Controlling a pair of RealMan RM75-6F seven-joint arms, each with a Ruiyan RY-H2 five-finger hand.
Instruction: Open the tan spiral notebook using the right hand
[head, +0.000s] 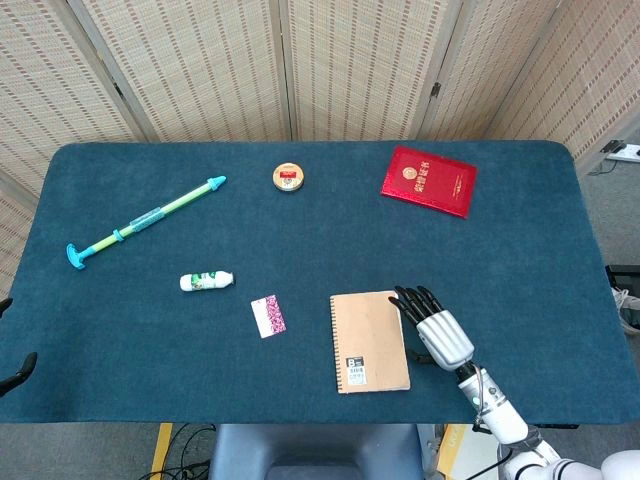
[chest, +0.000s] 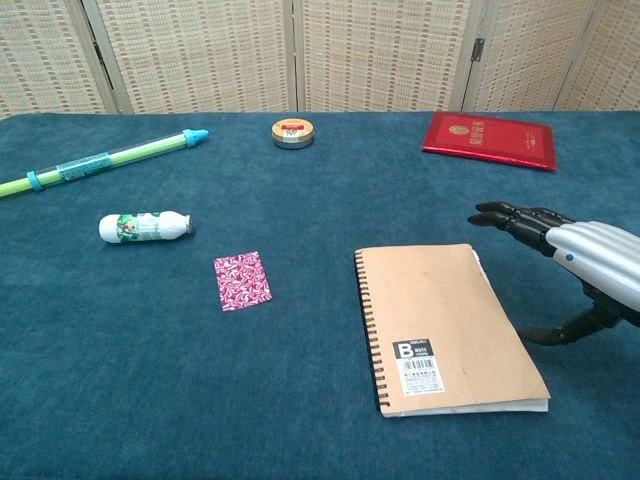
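Note:
The tan spiral notebook lies closed on the blue table near the front edge, spiral on its left and a barcode label low on the cover. My right hand sits just right of it with fingers stretched out past the notebook's upper right corner. The thumb reaches toward the right edge of the cover, and the hand holds nothing. Only dark fingertips of my left hand show at the left border of the head view.
A red booklet lies at the back right and a round tin at the back centre. A green and blue tube, a small white bottle and a pink patterned card lie to the left.

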